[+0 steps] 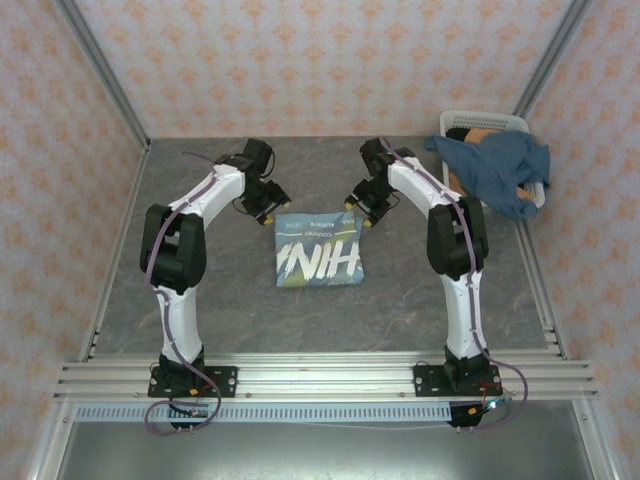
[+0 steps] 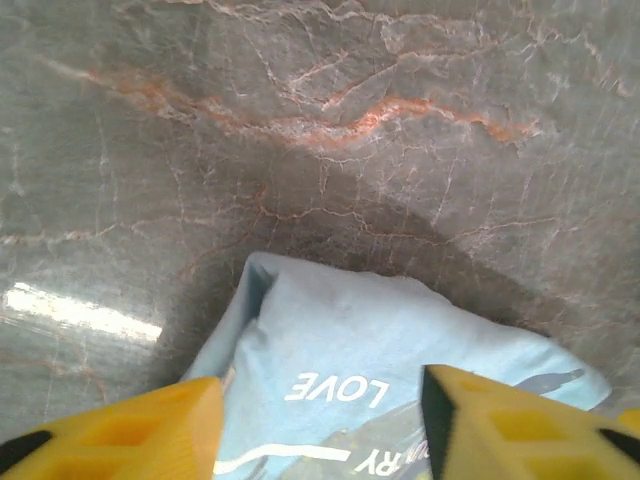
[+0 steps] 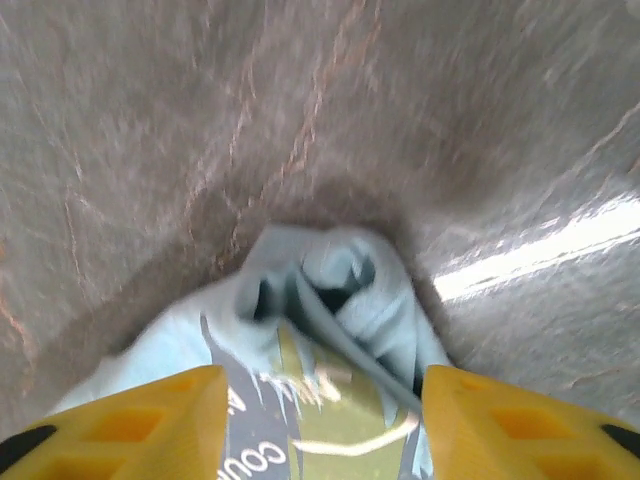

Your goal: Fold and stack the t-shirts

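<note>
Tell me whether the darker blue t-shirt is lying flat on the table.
No, the darker blue t-shirt hangs crumpled over the rim of the white basket at the far right.

Folded t-shirt [image 1: 318, 250] lies mid-table [image 1: 200, 290]. Left gripper [image 1: 268, 205] is over its far-left corner, right gripper [image 1: 362, 212] over its far-right corner. Basket [image 1: 490, 118], draped with another t-shirt [image 1: 495, 170], stands behind-right.

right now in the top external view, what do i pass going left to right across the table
left gripper → folded light sky-blue t-shirt with white lettering → right gripper → crumpled darker blue t-shirt at the far right
</note>
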Available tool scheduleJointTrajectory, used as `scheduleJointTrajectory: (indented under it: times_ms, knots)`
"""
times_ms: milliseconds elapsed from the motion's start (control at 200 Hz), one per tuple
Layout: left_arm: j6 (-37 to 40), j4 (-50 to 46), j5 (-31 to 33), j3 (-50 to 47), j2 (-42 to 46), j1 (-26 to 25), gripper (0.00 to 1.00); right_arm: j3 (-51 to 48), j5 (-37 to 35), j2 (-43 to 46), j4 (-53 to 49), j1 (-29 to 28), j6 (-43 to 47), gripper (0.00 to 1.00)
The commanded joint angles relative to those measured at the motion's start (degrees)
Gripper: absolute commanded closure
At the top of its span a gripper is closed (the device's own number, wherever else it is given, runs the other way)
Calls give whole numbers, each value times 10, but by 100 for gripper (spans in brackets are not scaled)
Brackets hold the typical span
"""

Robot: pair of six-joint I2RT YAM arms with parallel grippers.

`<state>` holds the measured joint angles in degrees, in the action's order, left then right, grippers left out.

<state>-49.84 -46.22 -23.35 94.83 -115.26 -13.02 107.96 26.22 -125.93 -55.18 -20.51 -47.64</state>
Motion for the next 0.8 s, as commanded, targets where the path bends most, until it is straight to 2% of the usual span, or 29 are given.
scheduleJointTrajectory:
  times_ms: [0, 150, 265, 355, 425, 540, 796]
  knots:
    - [23, -6, 20, 6, 99, 0, 40, 1, -57, 72, -2, 1, 29, 42]
    - [-50, 19, 6, -156, 244, -14, 40, -167, -61, 199, 84, -1, 14, 42]
    - [-157, 65, 0, -298, 350, -68, 42, -300, -52, 289, 167, -11, 7, 46]
    - [-252, 106, 15, -389, 409, -116, 41, -356, -27, 314, 207, -18, 17, 47]
    - [-319, 149, 19, -443, 440, -151, 39, -365, -9, 304, 214, -24, 38, 47]
    - [-391, 174, 42, -482, 457, -196, 29, -349, -4, 266, 223, -34, 87, 46]
    - [-503, 282, 56, -526, 407, -254, 24, -215, -37, 131, 159, -34, 139, 51]
